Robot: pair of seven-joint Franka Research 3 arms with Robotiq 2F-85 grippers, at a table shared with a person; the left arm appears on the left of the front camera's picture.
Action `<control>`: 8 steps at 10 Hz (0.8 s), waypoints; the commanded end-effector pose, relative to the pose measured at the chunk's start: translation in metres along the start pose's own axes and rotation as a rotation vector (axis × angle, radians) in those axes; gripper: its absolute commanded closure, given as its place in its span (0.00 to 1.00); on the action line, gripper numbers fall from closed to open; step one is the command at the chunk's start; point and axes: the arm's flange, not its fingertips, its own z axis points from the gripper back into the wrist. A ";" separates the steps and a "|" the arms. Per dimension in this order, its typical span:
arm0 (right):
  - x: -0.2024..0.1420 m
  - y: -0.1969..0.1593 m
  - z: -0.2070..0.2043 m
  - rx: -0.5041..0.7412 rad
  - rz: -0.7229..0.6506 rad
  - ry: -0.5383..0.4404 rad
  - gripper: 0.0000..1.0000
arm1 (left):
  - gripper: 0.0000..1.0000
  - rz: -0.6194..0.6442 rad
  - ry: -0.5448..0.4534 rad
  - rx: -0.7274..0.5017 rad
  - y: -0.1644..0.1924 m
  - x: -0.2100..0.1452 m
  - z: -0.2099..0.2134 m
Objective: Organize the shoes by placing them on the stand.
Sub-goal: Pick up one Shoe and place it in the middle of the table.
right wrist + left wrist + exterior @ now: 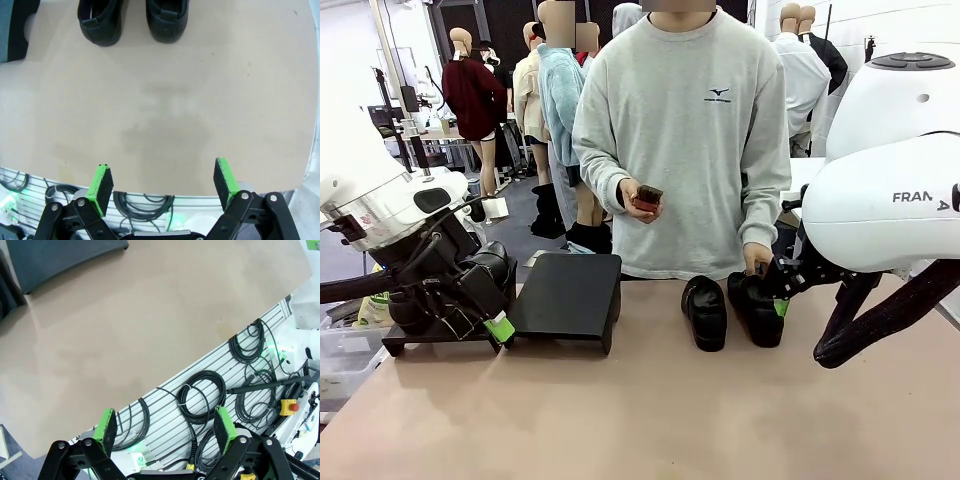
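Note:
Two black shoes stand side by side on the tan table in front of the person, the left shoe (705, 312) and the right shoe (757, 310). The person's hand (757, 258) rests on the right one. The right wrist view shows both shoes (100, 20) (167, 17) far ahead, heels toward me. A black stand unit (567, 293) sits at centre left, with a second unit (420, 340) under my left arm. My left gripper (485, 325) (165, 427) hangs open and holds nothing beside the stand, over the table's near edge. My right gripper (780, 290) (162, 181) is open and holds nothing, well short of the shoes.
The person's other hand holds a small dark red object (646, 196) at chest height. Coiled black cables (202, 397) lie on a slatted frame below the near table edge (150, 390). A corner of the stand (65, 255) shows in the left wrist view. Bare table (650, 410) stretches between the arms.

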 end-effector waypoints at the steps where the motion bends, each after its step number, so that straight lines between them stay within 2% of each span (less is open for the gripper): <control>1: 0.000 0.000 0.000 0.000 0.000 0.003 0.00 | 0.00 -0.012 -0.004 0.001 0.002 0.002 -0.001; 8: 0.000 0.000 0.000 0.000 0.000 0.003 0.00 | 0.00 -0.012 -0.004 0.001 0.002 0.002 -0.001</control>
